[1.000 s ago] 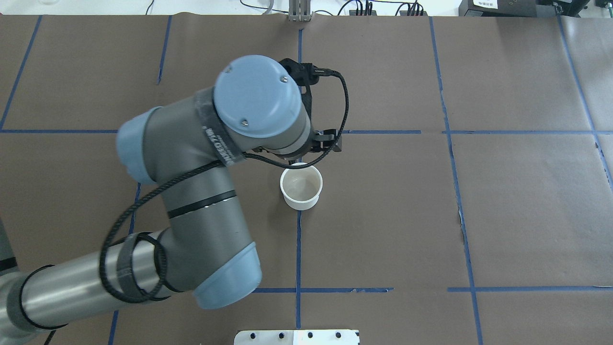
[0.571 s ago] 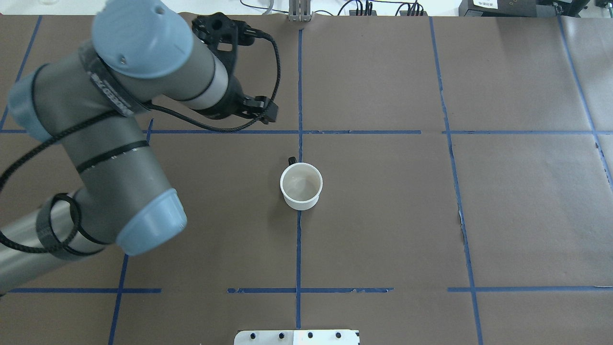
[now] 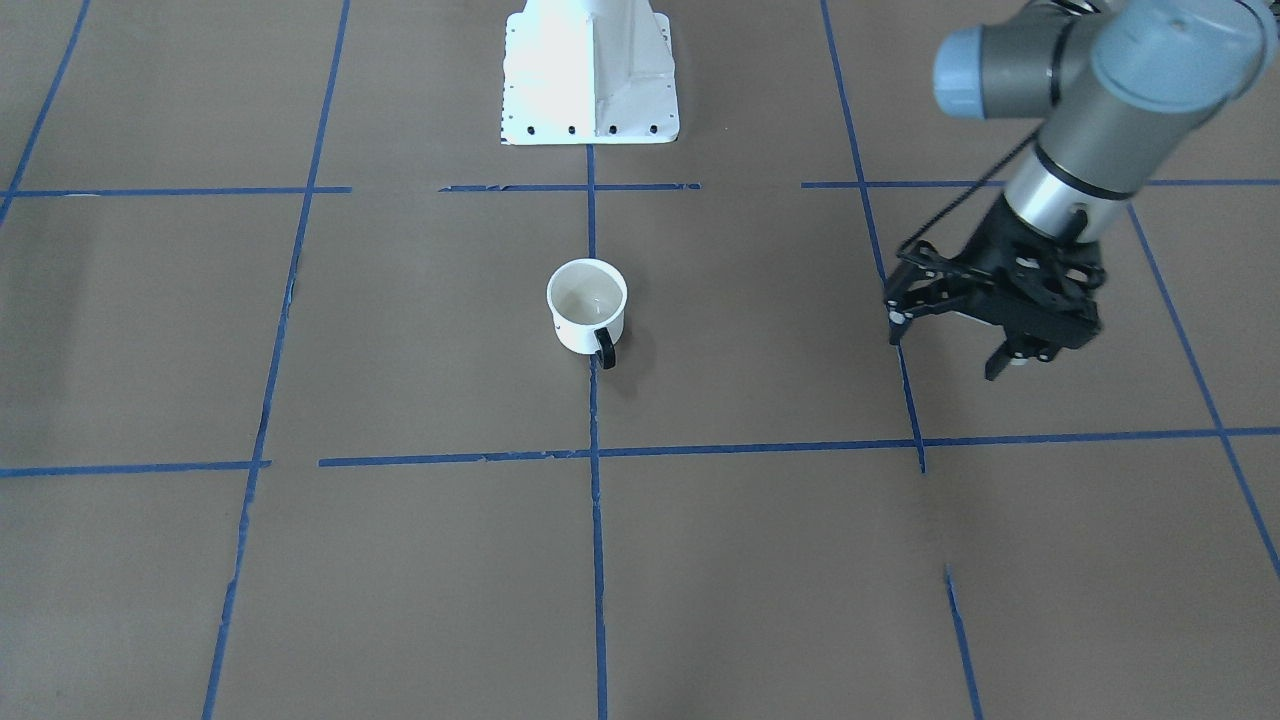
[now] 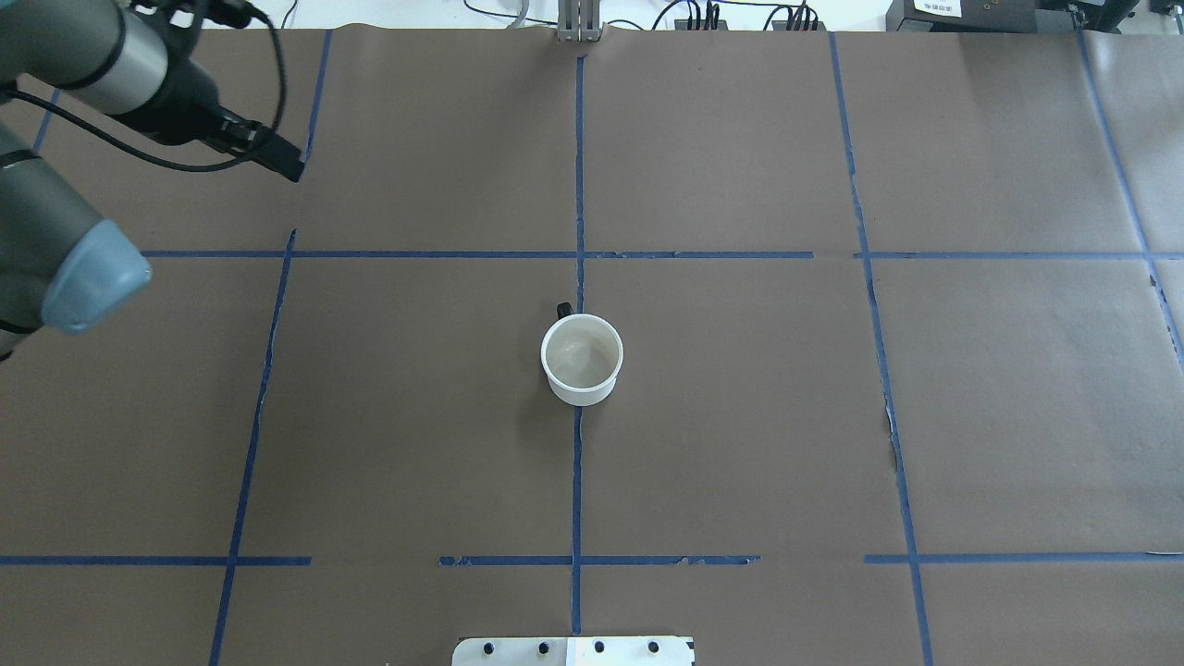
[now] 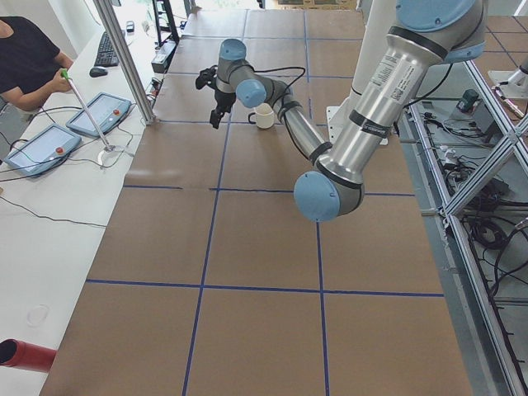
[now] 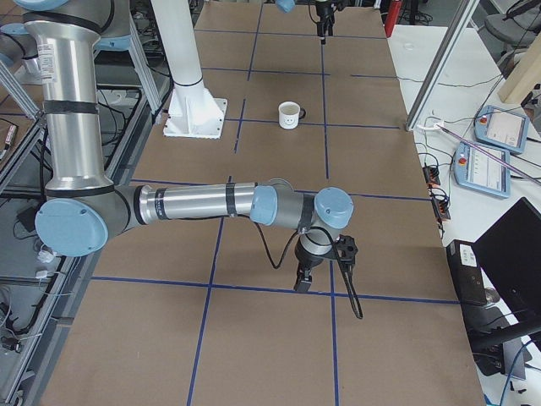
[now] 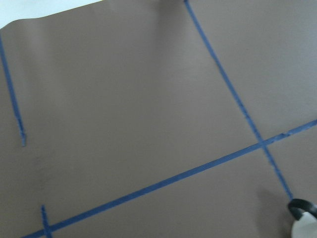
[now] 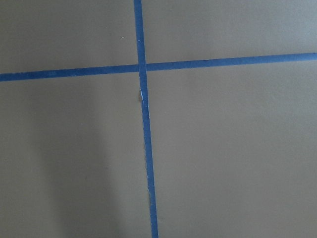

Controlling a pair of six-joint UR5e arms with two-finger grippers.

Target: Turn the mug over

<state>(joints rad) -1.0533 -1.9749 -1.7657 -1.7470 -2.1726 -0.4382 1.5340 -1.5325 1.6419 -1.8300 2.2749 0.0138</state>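
Observation:
The white mug [image 4: 581,361] stands upright with its opening up on the brown paper near the table's middle. Its black handle [image 3: 604,348] points away from the robot's base. It also shows in the front view [image 3: 587,320], both side views [image 5: 264,117] [image 6: 290,115], and the corner of the left wrist view [image 7: 304,225]. My left gripper [image 3: 945,345] is open and empty, above the table and well off to the mug's side. My right gripper [image 6: 303,283] hangs low over the table's right end, far from the mug; it is open.
Blue tape lines divide the brown paper into squares. The white robot base plate [image 3: 590,80] sits at the near edge. A side table with tablets [image 5: 99,111], a metal post [image 5: 124,58] and a seated person [image 5: 25,58] lie beyond the far edge.
My left arm has swung from just behind the mug to the far left of the table. The mug has stayed upright in the same spot.

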